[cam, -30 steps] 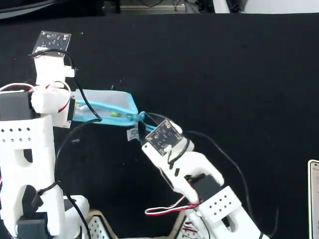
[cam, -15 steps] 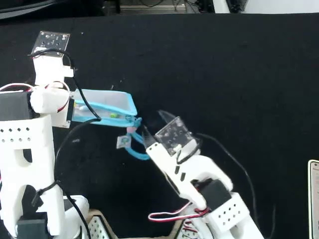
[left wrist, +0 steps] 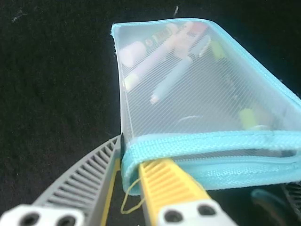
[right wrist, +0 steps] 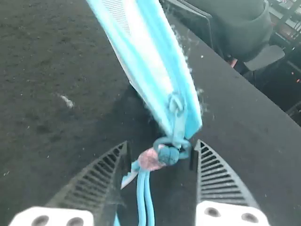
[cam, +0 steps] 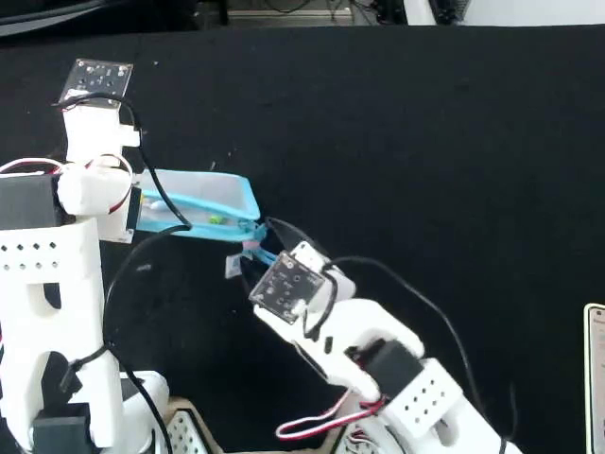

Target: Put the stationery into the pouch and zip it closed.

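My right gripper [right wrist: 161, 147] stands wide, its jaws on either side of the zipper pull [right wrist: 162, 155] without pinching it. My left gripper [left wrist: 131, 155] is clamped on the left end of the pouch [left wrist: 188, 94], one grey finger and one yellow finger nipping the woven edge. The pouch hangs left of centre above the table [cam: 425, 142], long side running left to right. The stationery [left wrist: 164, 52] shows inside through the wall.

The slider [right wrist: 175, 106] sits close to the pouch's right corner, so I judge the zip is at or near its end; whether the last teeth are seated I cannot tell. To finish well, I would close on the knotted part of the pull rather than the loose cord [right wrist: 143, 188], which would slip. Then I would draw to the right along the line of the zip while the left grip holds as anchor. Pulling upward or toward me would only twist the soft body.

The pouch is thin translucent mesh with fine ribbing, limp and easily creased, bound in turquoise woven tape. The pull is a small ring with a pinkish charm and a doubled blue cord. The finger faces are ridged plastic, and the table cover is matte black cloth.
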